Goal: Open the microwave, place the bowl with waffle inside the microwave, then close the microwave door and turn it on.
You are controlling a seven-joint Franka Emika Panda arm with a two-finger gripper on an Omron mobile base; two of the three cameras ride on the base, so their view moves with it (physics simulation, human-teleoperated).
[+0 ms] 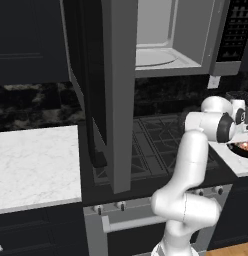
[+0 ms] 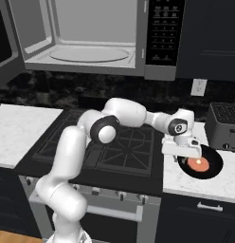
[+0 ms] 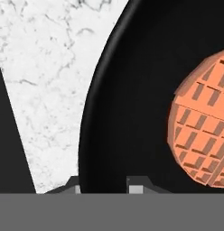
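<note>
Gripper (image 3: 105, 186) straddles the bowl (image 2: 210, 167) rim at the bowl's 9 o'clock, one tip outside and one inside; whether it pinches the rim yet, cannot tell. Bowl sits on the right counter (image 2: 185, 182), waffle (image 3: 205, 122) lying flat inside.

Risks: a thin rim grip on one side could let the bowl tilt on lifting and slide the waffle out; a slip drops it on the counter.

Room: toaster (image 2: 224, 126) stands close at the bowl's 1 o'clock. Microwave (image 2: 159, 35) is up at 11 o'clock, door (image 1: 113, 95) swung wide, cavity free. Stove (image 2: 114, 149) lies between.
</note>
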